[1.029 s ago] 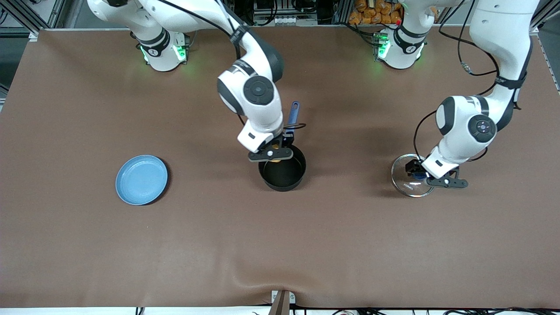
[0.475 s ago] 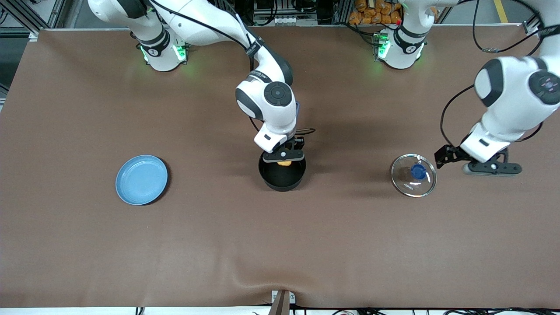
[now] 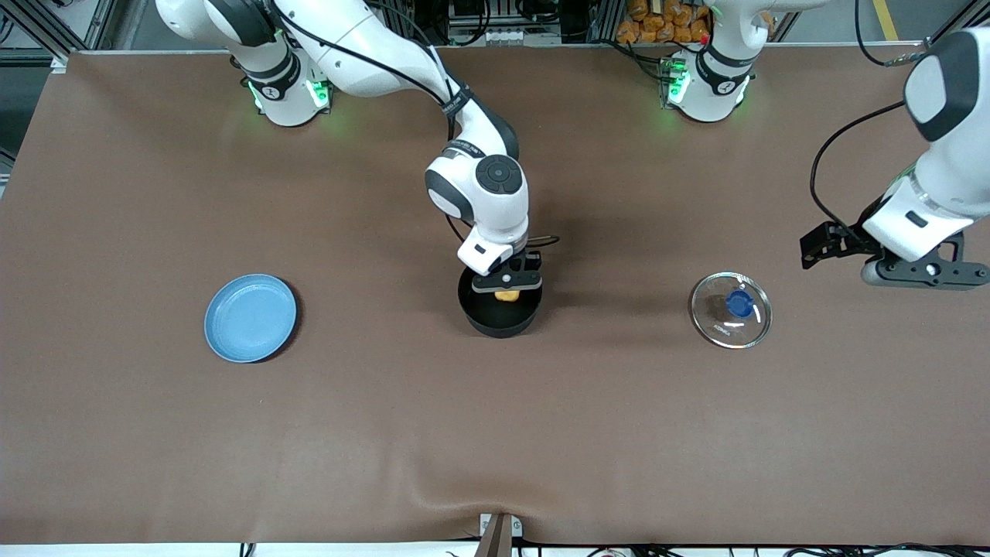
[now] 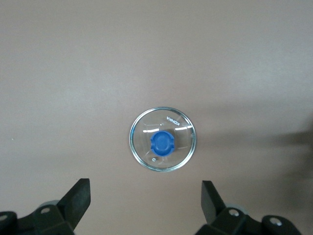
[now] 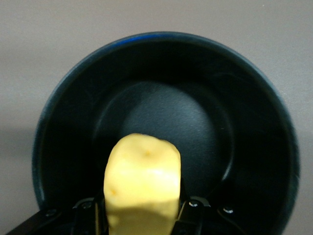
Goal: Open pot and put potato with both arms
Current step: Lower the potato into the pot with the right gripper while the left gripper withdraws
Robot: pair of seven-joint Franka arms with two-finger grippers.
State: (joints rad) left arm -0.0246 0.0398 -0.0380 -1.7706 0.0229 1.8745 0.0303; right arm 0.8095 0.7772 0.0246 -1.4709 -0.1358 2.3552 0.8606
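The black pot stands open mid-table; its blue handle is hidden under the right arm. My right gripper is shut on the yellow potato and holds it just over the pot's mouth; in the right wrist view the potato hangs above the pot's dark bottom. The glass lid with a blue knob lies on the table toward the left arm's end. My left gripper is open and empty, raised above the table beside the lid; the left wrist view shows the lid below it.
A flat light-blue plate lies toward the right arm's end of the table. The brown table cover has a small wrinkle at its front edge.
My left gripper rose away toward the table's end. My right gripper moved the potato farther over the pot and lower.
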